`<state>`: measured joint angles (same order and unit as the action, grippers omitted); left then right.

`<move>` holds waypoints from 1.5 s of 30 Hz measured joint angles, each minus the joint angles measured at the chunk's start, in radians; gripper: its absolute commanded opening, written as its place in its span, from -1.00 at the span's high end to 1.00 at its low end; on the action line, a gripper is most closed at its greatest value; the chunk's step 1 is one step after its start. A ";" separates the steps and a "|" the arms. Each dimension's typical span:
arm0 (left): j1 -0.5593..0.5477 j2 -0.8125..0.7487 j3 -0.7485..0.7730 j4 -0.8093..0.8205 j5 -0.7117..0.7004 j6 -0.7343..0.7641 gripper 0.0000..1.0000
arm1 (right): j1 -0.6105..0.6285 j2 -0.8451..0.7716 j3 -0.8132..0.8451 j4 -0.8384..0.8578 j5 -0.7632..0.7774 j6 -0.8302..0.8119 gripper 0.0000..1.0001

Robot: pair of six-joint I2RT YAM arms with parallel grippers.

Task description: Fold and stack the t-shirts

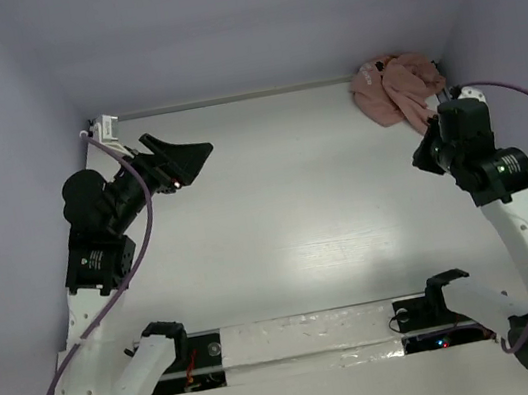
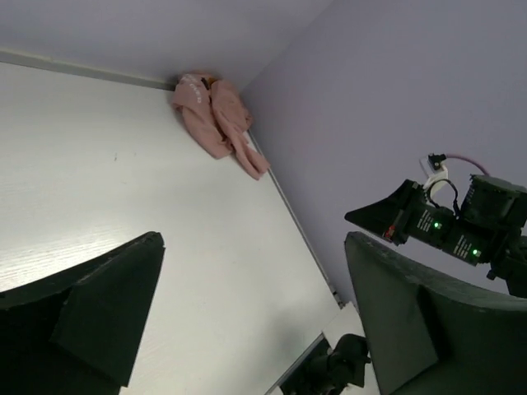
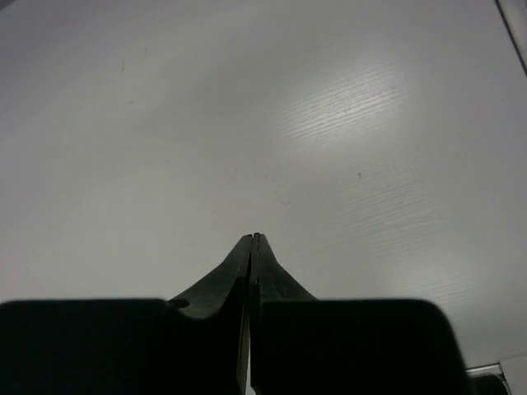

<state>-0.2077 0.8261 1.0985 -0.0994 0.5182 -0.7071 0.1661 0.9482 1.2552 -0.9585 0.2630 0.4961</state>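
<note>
- Black fingers (image 2: 90, 321) on my left end effector (image 2: 247, 321) stand wide apart with nothing between them. It is open because it has no cloth to hold yet.
- My left end effector hangs above the far left part of the white surface (image 1: 297, 212). It is tipped to look across to the other side. I think that is why its camera can see the shirt from so far off.
- My right end effector (image 3: 254, 247) is closed, finger pressed on finger, with nothing pinched inside. Its camera sees only bare surface.
- From above, my right arm (image 1: 504, 178) reaches to the far right side, just beside the shirt. I cannot tell if it touches the cloth.
- The pink t-shirt (image 1: 393, 90) lies in the far right corner of the surface, pushed up against the wall (image 1: 215, 23). It is well apart from my left end effector.
- The t-shirt is scrunched into a lump, not flat. It has soft bumps and folds, and one floppy bit trails out along the right edge toward me.
- I cannot make out the picture on its chest. It is too small and bunched up.
- I think no folding is done yet. The t-shirt should come out to the middle and get spread flat first.
- Soft cloth flops and slips, so I guess both end effectors will need to help.
</note>
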 measured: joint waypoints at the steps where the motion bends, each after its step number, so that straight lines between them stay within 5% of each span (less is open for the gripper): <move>1: 0.000 0.012 -0.001 0.000 0.000 -0.002 -0.73 | -0.011 0.015 0.000 0.005 -0.012 -0.001 1.00; 2: -0.004 0.024 -0.007 0.006 0.000 0.002 -0.60 | -0.048 0.048 0.001 0.021 -0.046 -0.011 0.97; 3: -0.006 0.034 -0.015 0.005 -0.001 0.000 -0.50 | -0.085 0.076 0.001 0.046 -0.071 -0.014 0.81; 4: -0.007 0.043 -0.026 0.006 -0.002 0.001 -0.38 | -0.140 0.121 0.001 0.074 -0.105 -0.016 0.37; 6: -0.008 0.059 -0.058 0.014 -0.003 -0.006 0.01 | -0.241 0.230 0.010 0.133 -0.156 -0.020 0.20; 10: -0.040 0.090 -0.130 0.007 -0.032 -0.019 0.63 | -0.397 0.488 0.029 0.260 -0.213 0.008 -0.49; 12: -0.104 0.114 -0.136 -0.014 -0.084 -0.012 0.79 | -0.468 0.569 0.009 0.327 -0.243 0.040 -0.55; 19: -0.406 0.222 -0.130 -0.055 -0.266 0.034 0.53 | -0.597 0.727 -0.004 0.509 -0.216 0.143 -0.48; 25: -0.428 0.232 -0.187 -0.036 -0.329 0.034 0.36 | -0.586 0.883 0.008 0.636 -0.180 0.190 -0.47; 36: -0.428 0.252 -0.257 -0.026 -0.381 0.030 0.31 | -0.582 1.192 0.315 0.668 -0.150 0.201 -0.27; 40: -0.428 0.256 -0.257 -0.027 -0.404 0.029 0.31 | -0.570 1.248 0.387 0.657 -0.148 0.208 0.09; 42: -0.428 0.257 -0.257 -0.036 -0.421 0.029 0.31 | -0.568 1.260 0.398 0.661 -0.159 0.210 0.41; 44: -0.428 0.257 -0.254 -0.051 -0.442 0.029 0.32 | -0.567 1.265 0.398 0.668 -0.177 0.209 0.93; 45: -0.428 0.257 -0.251 -0.062 -0.451 0.030 0.32 | -0.567 1.266 0.397 0.673 -0.190 0.208 1.00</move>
<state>-0.6357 1.0828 0.8471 -0.1612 0.0669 -0.6769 -0.4011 2.2143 1.6520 -0.2852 0.0727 0.7044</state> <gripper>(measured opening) 0.342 0.132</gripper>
